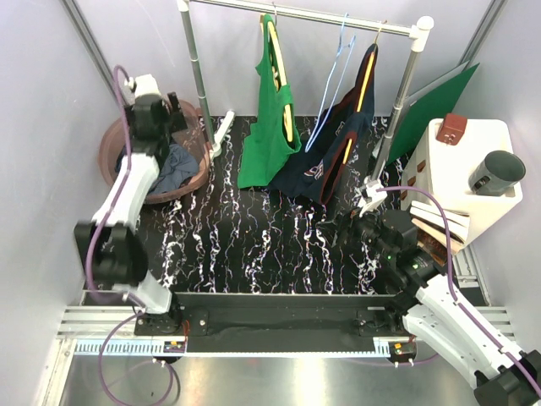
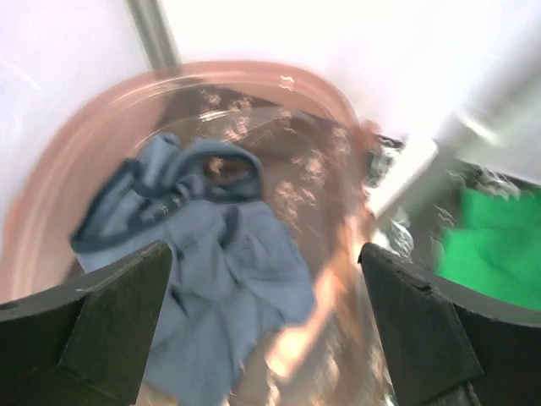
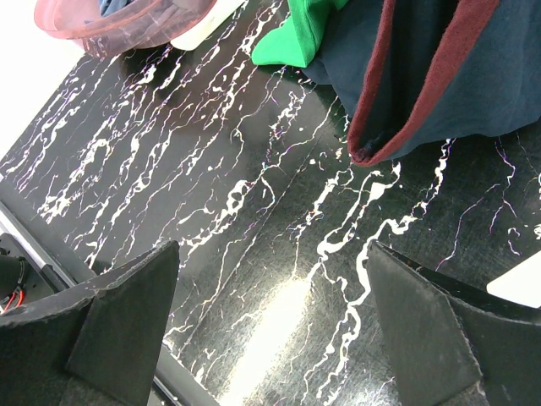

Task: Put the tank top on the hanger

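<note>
The jaws of our left gripper [image 2: 266, 300] and right gripper [image 3: 270, 326] stand spread wide, empty. The left one hangs above the slate blue-grey fabric tank top [image 2: 228, 254] in the round pink plastic basin [image 2: 279, 76]. We should pinch one strap [image 2: 182, 156], not the bulk. The thin light-blue wire hanger [image 1: 331, 85] hangs crowded between a bright green top [image 1: 270, 127] and a dark navy top [image 1: 338, 156].

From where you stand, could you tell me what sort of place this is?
Probably a robot lab cell staged as a laundry corner: a clothes rail with hung tops, a basin holding the tank top.
</note>
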